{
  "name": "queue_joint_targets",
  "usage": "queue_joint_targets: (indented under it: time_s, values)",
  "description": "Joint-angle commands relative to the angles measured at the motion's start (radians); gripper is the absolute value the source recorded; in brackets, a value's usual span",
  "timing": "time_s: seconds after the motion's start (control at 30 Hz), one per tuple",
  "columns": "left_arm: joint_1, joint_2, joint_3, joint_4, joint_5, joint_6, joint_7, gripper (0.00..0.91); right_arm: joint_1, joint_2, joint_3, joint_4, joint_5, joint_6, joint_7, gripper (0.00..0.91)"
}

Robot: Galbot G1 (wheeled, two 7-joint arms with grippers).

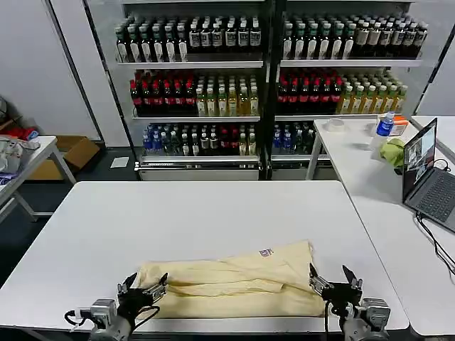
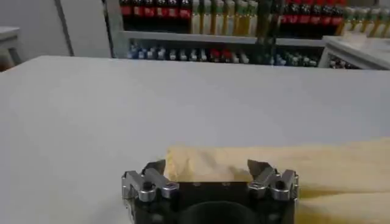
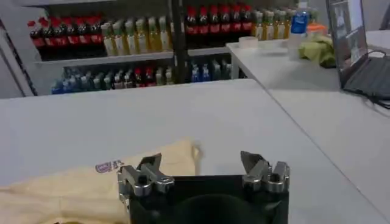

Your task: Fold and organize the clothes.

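The clothes [image 1: 234, 280], one pale cream-yellow garment, lie folded into a long band across the near part of the white table [image 1: 213, 213]. A small label [image 1: 266, 252] shows near its far right corner. My left gripper [image 1: 144, 286] sits open at the band's left end, with the cloth end [image 2: 207, 163] lying between its spread fingers. Over at the right end my right gripper [image 1: 333, 278] is also open; the garment's corner [image 3: 177, 155] lies by one of its fingers [image 3: 149, 163], and bare table is between the fingers.
A second white table [image 1: 384, 177] stands to the right with a laptop [image 1: 426, 177], a lime-green cloth [image 1: 392, 151] and a bottle [image 1: 384, 126]. Shelves of drink bottles [image 1: 263, 78] fill the back. A small table [image 1: 21, 163] stands far left.
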Motion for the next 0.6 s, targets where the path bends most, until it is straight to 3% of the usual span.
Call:
queue_joint_targets:
  time_s: [0.03, 0.6]
  values:
    - [0.012, -0.051, 0.018, 0.053, 0.042, -0.031, -0.002, 0.010, -0.016, 0.004, 0.011, 0.013, -0.008, 0.004, -0.001, 0.907]
    - [0.019, -0.047, -0.006, 0.031, -0.090, -0.045, 0.012, 0.010, -0.021, 0.006, 0.011, 0.023, -0.005, 0.013, -0.001, 0.907]
